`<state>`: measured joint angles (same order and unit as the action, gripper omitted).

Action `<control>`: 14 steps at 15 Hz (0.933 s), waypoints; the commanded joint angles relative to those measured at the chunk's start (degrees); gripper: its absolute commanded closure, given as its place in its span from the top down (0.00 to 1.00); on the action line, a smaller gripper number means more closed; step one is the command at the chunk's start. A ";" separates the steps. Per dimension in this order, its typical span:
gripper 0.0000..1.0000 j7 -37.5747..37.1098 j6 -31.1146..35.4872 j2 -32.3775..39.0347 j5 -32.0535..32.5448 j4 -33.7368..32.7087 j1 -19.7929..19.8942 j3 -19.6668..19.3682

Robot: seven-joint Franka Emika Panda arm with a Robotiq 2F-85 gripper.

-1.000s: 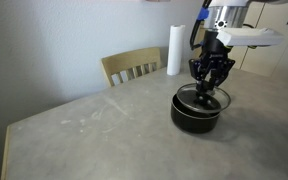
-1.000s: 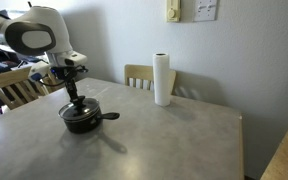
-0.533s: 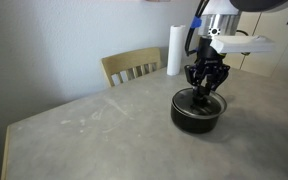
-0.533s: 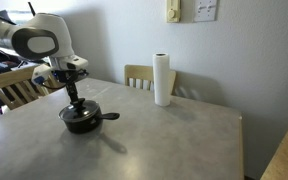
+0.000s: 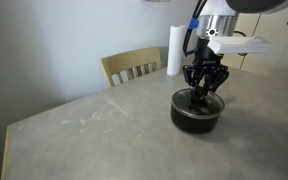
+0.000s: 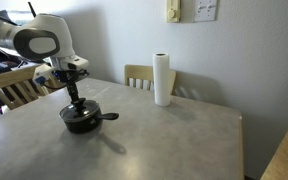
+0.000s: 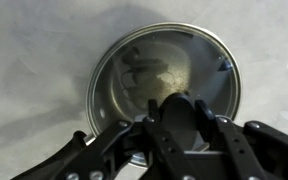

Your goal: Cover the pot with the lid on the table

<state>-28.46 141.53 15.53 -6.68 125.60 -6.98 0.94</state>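
The black pot (image 5: 196, 117) stands on the grey table (image 5: 94, 140), at its far side. It shows in both exterior views (image 6: 81, 123), with its long handle pointing sideways. The glass lid (image 7: 169, 65) with its metal rim lies over the pot's mouth. My gripper (image 7: 181, 115) points straight down and is shut on the lid's dark knob. In both exterior views the gripper (image 5: 204, 92) (image 6: 76, 101) stands directly above the pot's centre. The pot's inside shows through the lid.
A white paper towel roll (image 5: 174, 50) (image 6: 162, 80) stands upright at the table's back edge. A light wooden chair (image 5: 132, 66) (image 6: 142, 75) is behind the table by the wall. Another wooden chair (image 6: 14, 88) is at the side.
My gripper has come down a little with the lid, and the lid now rests on the pot's rim. The pot has not moved.
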 commanded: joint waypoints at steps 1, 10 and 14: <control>0.14 1.60 2.04 0.83 -1.99 -0.06 0.38 0.45; 0.71 0.50 4.44 0.33 -0.85 2.19 -0.51 0.12; 0.99 -1.36 2.39 -3.53 0.75 3.80 -0.94 -0.72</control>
<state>-28.51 144.43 15.80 -7.29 126.79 -7.40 1.02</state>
